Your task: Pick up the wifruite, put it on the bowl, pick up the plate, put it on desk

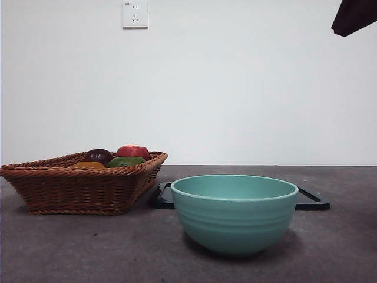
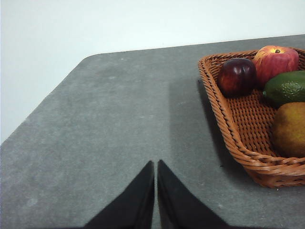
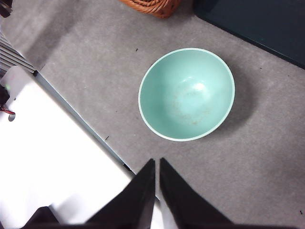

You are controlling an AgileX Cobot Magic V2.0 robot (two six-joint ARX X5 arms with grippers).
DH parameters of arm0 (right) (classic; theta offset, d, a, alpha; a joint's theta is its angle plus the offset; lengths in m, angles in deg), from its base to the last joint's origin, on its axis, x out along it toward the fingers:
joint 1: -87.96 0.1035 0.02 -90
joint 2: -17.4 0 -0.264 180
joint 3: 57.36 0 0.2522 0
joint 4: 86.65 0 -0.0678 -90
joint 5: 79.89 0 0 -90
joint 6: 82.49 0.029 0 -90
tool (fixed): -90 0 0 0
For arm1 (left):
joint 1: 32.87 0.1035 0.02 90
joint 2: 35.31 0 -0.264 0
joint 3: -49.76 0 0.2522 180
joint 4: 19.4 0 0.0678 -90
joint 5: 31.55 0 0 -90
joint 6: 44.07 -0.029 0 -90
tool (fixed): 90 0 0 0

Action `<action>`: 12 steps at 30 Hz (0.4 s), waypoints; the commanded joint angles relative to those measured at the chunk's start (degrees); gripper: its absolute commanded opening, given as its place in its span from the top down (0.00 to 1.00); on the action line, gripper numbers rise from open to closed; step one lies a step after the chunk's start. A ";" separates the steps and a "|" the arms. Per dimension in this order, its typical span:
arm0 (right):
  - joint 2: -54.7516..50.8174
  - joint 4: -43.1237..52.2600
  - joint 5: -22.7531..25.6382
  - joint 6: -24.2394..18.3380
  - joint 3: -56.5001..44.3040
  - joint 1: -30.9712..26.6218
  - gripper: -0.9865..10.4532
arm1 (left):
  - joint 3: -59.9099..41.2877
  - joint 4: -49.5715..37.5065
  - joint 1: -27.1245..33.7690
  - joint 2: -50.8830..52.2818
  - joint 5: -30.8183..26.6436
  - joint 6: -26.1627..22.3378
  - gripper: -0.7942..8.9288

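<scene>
The small brownish-orange oval wifruite (image 2: 289, 129) lies in the woven wicker basket (image 1: 88, 188) beside the mint-green glazed bowl (image 1: 234, 213) on the dark grey desk (image 1: 70, 247), my left gripper (image 2: 156, 164) and right gripper (image 3: 157, 162) both pressed together, empty.

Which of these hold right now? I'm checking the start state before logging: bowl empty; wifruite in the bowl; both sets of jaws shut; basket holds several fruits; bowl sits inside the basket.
1. The bowl is empty: true.
2. The wifruite lies in the bowl: false, it lies in the basket.
3. The left gripper and right gripper have shut jaws: true.
4. The basket holds several fruits: true.
5. The bowl sits inside the basket: false, it stands on the desk beside it.
</scene>
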 commanded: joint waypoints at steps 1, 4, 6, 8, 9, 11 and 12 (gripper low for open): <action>0.42 0.61 0.17 -0.68 0.81 0.55 0.91 | -1.18 0.42 0.11 0.13 -0.13 -0.04 0.91; 0.42 0.81 0.17 -0.66 0.81 0.55 0.91 | -1.18 0.42 0.11 0.13 -0.13 -0.04 0.91; 0.42 0.79 0.17 -0.66 0.81 0.55 0.91 | -1.18 0.42 0.11 0.13 -0.13 -0.04 0.91; 0.13 0.98 0.20 -0.74 0.81 0.52 0.91 | -1.18 0.42 0.11 0.13 -0.13 -0.04 0.91; -0.33 1.01 0.31 -0.90 0.81 0.09 0.91 | -1.18 0.42 0.11 0.11 -0.13 -0.04 0.91; -1.03 1.03 0.24 -3.34 0.79 -1.40 0.91 | -1.18 0.42 0.13 0.13 -0.13 -0.04 0.91; -1.49 1.44 0.57 -4.98 0.72 -2.54 0.91 | -1.18 0.42 0.11 0.13 -0.13 -0.04 0.91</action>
